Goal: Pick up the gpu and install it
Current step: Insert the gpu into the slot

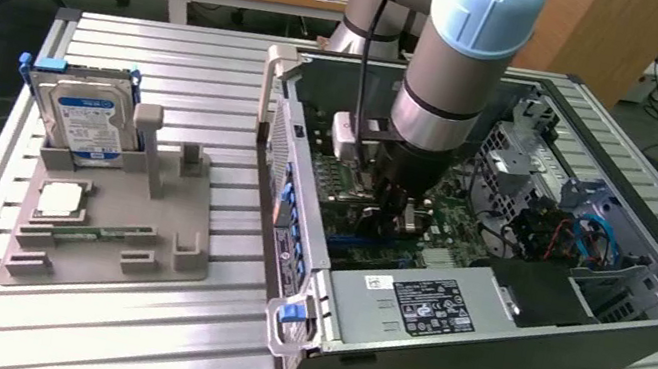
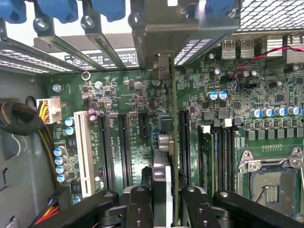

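The gpu (image 2: 167, 142) shows edge-on in the wrist view as a thin card standing upright over the green motherboard (image 2: 128, 95), between two long black expansion slots. Its silvery bracket end (image 2: 161, 66) reaches the case's rear slot openings. My gripper (image 2: 161, 204) is shut on the gpu, with one black finger on each side of it. In the exterior view the gripper (image 1: 395, 212) is lowered deep inside the open computer case (image 1: 628, 329), right above the motherboard. Whether the card's edge sits in a slot is hidden.
A grey holder (image 1: 111, 227) at the exterior view's left carries a blue-labelled hard drive (image 1: 89, 122), a CPU chip (image 1: 62, 199) and a RAM stick (image 1: 104, 231). Inside the case are the power supply (image 1: 416, 307), a drive cage with cables (image 1: 565, 226), RAM slots (image 2: 216, 152) and the CPU socket (image 2: 270, 180).
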Robot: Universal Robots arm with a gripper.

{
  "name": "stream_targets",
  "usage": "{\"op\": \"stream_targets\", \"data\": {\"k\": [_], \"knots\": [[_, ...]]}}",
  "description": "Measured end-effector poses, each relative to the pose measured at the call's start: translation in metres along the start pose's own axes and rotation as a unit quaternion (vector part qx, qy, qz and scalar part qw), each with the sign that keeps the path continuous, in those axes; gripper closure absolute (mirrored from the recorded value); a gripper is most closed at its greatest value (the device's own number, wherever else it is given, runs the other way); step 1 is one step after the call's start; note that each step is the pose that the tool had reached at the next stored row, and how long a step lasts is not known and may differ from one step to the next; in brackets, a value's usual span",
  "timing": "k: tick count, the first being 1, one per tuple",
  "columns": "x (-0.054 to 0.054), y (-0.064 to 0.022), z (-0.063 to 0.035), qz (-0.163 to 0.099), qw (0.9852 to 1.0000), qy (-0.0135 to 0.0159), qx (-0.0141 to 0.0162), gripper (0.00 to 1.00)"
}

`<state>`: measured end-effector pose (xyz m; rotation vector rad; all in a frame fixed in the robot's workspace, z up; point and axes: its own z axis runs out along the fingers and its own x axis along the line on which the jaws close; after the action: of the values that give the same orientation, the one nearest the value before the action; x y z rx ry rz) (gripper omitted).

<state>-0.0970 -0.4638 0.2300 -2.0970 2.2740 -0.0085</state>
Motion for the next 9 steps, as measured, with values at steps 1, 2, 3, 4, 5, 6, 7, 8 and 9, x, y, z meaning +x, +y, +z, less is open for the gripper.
{"op": "stream_targets", "data": {"k": [1, 2, 3, 4, 5, 6, 7, 8, 9], "knots": [[0.0000, 0.0000, 0.0000, 0.000, 1.0000, 0.0000, 0.0000, 0.72], [0.0000, 0.0001, 0.0000, 0.000, 1.0000, 0.0000, 0.0000, 0.72], [0.0000, 0.0001, 0.0000, 0.000, 1.0000, 0.0000, 0.0000, 0.72], [0.0000, 0.0001, 0.0000, 0.000, 1.0000, 0.0000, 0.0000, 0.72], [0.0000, 0.0001, 0.0000, 0.000, 1.0000, 0.0000, 0.0000, 0.72], [0.0000, 0.0004, 0.0000, 0.000, 1.0000, 0.0000, 0.0000, 0.72], [-0.0001, 0.0004, 0.0000, 0.000, 1.0000, 0.0000, 0.0001, 0.72], [-0.0001, 0.0004, 0.0000, 0.000, 1.0000, 0.0000, 0.0000, 0.72], [0.0000, 0.0004, 0.0000, 0.000, 1.0000, 0.0000, 0.0000, 0.72]]}}
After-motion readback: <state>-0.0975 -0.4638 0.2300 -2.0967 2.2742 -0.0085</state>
